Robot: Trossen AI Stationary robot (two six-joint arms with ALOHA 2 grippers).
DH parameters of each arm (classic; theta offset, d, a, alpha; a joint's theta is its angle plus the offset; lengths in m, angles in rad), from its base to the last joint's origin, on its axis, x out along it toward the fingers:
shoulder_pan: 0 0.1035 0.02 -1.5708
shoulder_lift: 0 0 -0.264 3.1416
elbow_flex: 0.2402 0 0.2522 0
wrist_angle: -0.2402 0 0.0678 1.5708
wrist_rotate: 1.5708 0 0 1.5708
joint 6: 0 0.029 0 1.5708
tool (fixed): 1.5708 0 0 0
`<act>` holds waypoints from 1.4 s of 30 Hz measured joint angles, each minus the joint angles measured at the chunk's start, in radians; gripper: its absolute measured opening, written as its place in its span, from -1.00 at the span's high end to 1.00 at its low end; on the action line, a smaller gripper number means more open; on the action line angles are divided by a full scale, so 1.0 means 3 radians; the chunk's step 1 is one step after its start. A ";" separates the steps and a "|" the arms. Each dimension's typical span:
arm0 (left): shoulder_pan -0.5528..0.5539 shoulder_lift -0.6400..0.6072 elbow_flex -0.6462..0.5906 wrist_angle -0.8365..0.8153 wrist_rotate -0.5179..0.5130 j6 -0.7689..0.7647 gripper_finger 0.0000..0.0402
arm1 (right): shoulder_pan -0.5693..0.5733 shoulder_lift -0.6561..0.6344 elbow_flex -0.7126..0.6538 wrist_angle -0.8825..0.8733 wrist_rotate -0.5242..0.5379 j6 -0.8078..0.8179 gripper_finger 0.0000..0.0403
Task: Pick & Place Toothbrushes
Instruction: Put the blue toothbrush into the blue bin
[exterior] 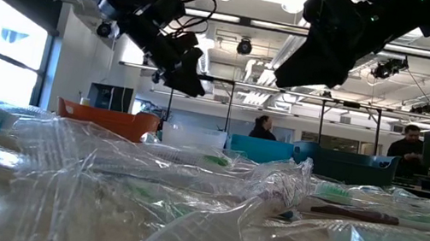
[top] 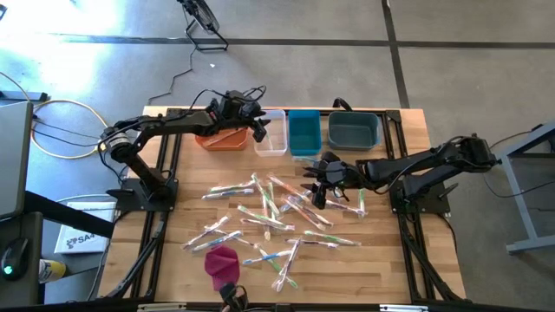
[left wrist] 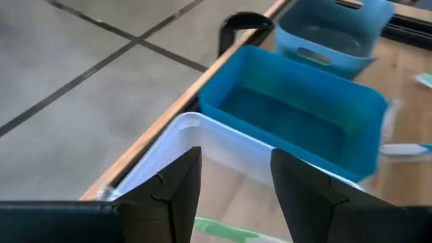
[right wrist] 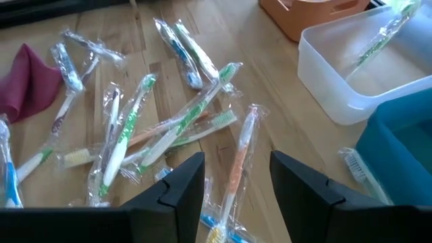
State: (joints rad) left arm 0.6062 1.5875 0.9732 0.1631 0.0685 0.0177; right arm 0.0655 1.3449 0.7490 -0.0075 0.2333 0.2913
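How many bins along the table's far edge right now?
4, in a row, from the left arm's side to the right arm's: orange bin, clear bin with the left end effector over it, bright blue bin, dark blue-grey bin. None looks hidden.

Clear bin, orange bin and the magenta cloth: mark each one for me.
Clear bin (top: 272,144), high view, on its bare floor.
Orange bin (top: 227,139), high view, on its inside.
Magenta cloth (top: 220,261), high view, on the middle of the lump.
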 joint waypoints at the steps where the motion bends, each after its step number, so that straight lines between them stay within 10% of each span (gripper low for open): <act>1: -0.0033 0.0000 -0.0001 -0.0001 -0.0001 0.0000 0.15 | 0.0000 0.0000 0.0000 0.0005 0.0000 0.0000 0.21; 19: -0.0574 0.0000 -0.0001 -0.0024 0.0032 0.0158 0.97 | 0.0001 0.0000 0.0000 -0.0005 0.0009 0.0000 0.21; 42: -0.0899 -0.0980 -0.0447 -0.0641 0.0006 0.0282 1.00 | 0.0001 -0.0587 0.0002 -0.0602 0.0007 -0.0114 0.21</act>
State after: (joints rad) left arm 0.3364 1.2934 0.8391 -0.0291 0.0702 0.1024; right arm 0.0658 1.1689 0.7497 -0.1880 0.2353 0.2571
